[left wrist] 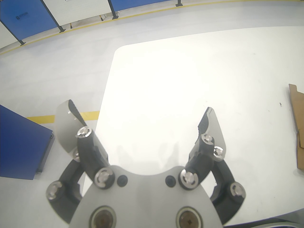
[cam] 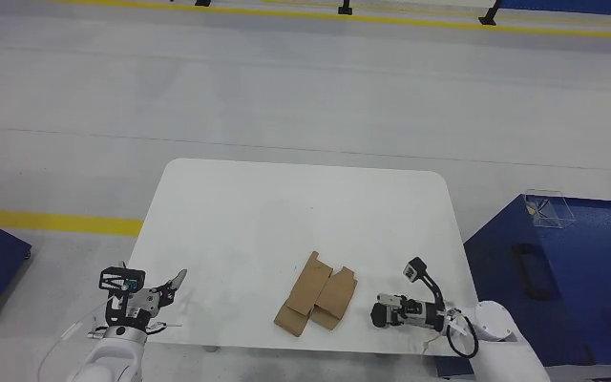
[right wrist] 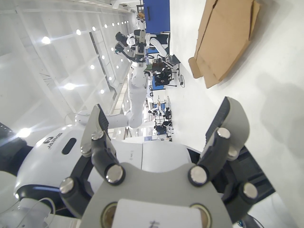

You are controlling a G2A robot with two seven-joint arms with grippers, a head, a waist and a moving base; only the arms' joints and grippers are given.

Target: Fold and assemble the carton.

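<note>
A flat brown carton (cam: 316,293) lies unfolded on the white table (cam: 286,210), near the front edge and right of centre. Its edge shows in the left wrist view (left wrist: 296,119), and it lies ahead of the fingers in the right wrist view (right wrist: 225,29). My left gripper (cam: 170,285) sits at the table's front left corner, well left of the carton, open with nothing between its fingers (left wrist: 140,117). My right gripper (cam: 379,312) moves above the table just right of the carton near the front edge, turned on its side, open and empty (right wrist: 163,117).
A blue cabinet (cam: 535,277) stands right of the table with a clear plastic box (cam: 549,207) on top. Another blue object (left wrist: 21,145) stands off the table's left side. A yellow floor line (cam: 67,222) runs to the left.
</note>
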